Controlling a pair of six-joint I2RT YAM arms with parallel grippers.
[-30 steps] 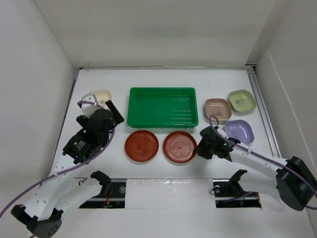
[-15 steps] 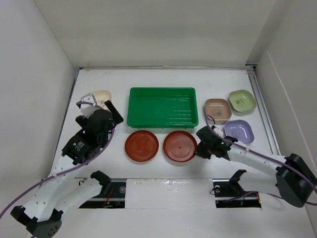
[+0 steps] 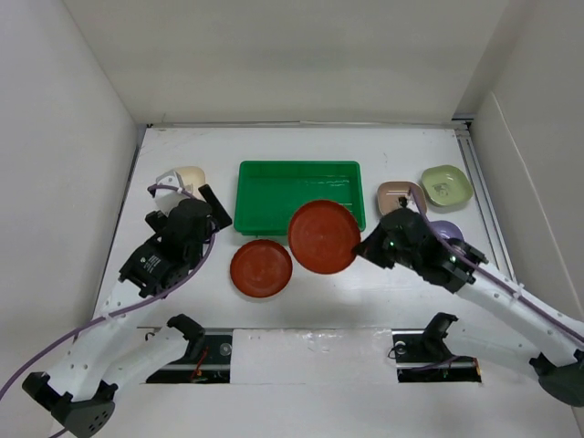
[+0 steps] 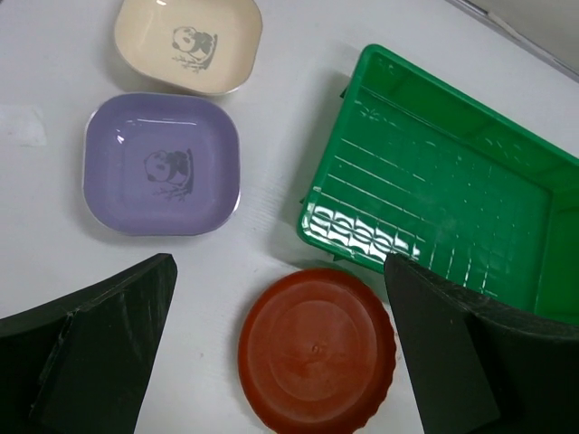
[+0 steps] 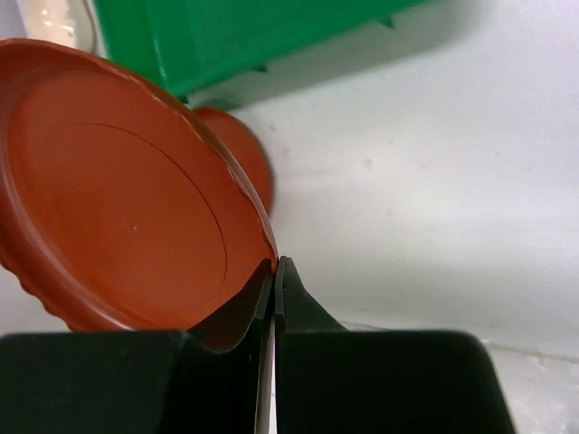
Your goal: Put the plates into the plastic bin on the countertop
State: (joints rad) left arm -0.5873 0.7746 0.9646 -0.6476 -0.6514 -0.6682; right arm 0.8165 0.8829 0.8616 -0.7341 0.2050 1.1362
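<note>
My right gripper (image 3: pixel 370 248) (image 5: pixel 274 267) is shut on the rim of a round reddish-brown plate (image 3: pixel 324 235) (image 5: pixel 118 199). It holds the plate tilted above the countertop, over the front edge of the green plastic bin (image 3: pixel 274 196) (image 5: pixel 226 32). A second reddish-brown plate (image 3: pixel 261 267) (image 4: pixel 317 353) (image 5: pixel 244 154) lies flat in front of the bin. My left gripper (image 3: pixel 189 196) (image 4: pixel 279 271) hangs open above the countertop (image 3: pixel 301 301), left of the bin (image 4: pixel 434 208), with nothing between its fingers. A lavender dish (image 4: pixel 163 165) and a cream dish (image 4: pixel 188 43) (image 3: pixel 189 175) lie below it.
Right of the bin are a pinkish-tan dish (image 3: pixel 398 193), a light green dish (image 3: pixel 446 185) and a lavender dish (image 3: pixel 449 234), the last partly covered by my right arm. White walls enclose the counter on three sides.
My right gripper closed on the right plate's rim and lifted it up and back toward the bin. The left arm shifted only slightly.
</note>
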